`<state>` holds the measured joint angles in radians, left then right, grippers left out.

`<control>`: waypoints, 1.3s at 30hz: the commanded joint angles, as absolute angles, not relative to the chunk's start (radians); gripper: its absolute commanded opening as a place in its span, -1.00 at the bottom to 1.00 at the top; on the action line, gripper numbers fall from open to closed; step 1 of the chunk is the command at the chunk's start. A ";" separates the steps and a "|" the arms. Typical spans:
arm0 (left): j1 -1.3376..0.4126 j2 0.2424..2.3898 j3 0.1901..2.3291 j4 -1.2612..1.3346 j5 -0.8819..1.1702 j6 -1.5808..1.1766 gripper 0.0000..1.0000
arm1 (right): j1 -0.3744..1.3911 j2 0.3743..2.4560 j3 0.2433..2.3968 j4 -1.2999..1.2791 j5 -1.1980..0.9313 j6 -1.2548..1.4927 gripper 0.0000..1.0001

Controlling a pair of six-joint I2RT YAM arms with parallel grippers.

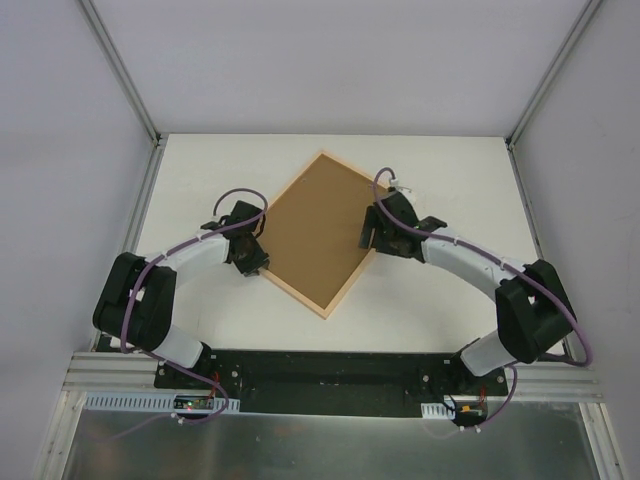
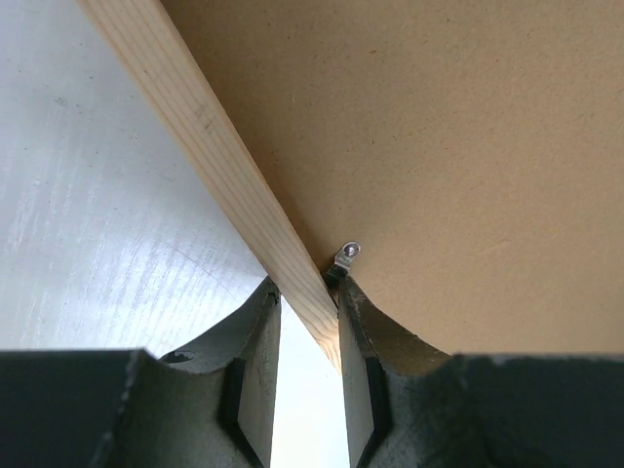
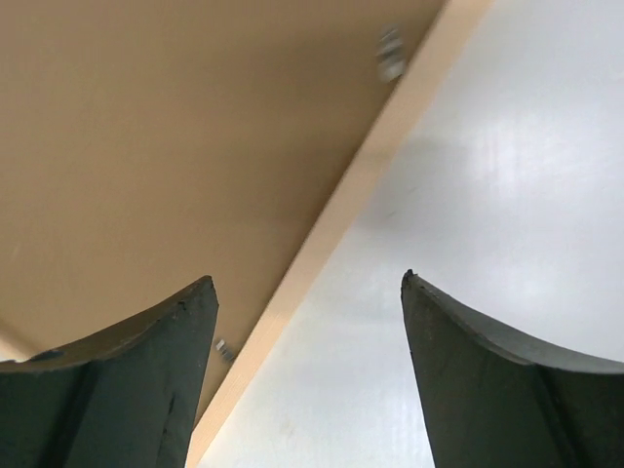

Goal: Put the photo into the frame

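Table [image 1: 410,315], left arm [image 1: 190,252], right arm [image 1: 465,260] bowed — flanking frame [image 1: 295,294]

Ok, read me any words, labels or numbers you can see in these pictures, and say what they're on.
None can be read.
The frame, its brown backing board and the white table carry no print.
The small circuit boards at the arm bases are too small to read.
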<state>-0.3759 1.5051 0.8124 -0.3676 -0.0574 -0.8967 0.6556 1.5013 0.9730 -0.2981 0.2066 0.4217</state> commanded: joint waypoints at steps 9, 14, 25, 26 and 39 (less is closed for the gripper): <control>-0.368 1.451 0.752 -0.422 -0.051 -0.836 -1.00 | 0.449 1.756 1.175 -0.411 0.192 0.238 0.71; -0.368 1.436 0.739 -0.417 -0.049 -0.836 -1.00 | 0.449 1.833 1.241 -0.442 0.215 0.235 0.67; -0.367 1.419 0.726 -0.413 -0.043 -0.836 -1.00 | 0.437 1.887 1.269 -0.471 0.236 0.239 0.10; -0.368 1.419 0.726 -0.413 -0.043 -0.835 -1.00 | 0.437 1.887 1.267 -0.469 0.235 0.238 0.06; -0.385 1.408 0.706 -0.405 -0.032 -0.838 -1.00 | 0.399 1.917 1.292 -0.463 0.259 0.256 -0.74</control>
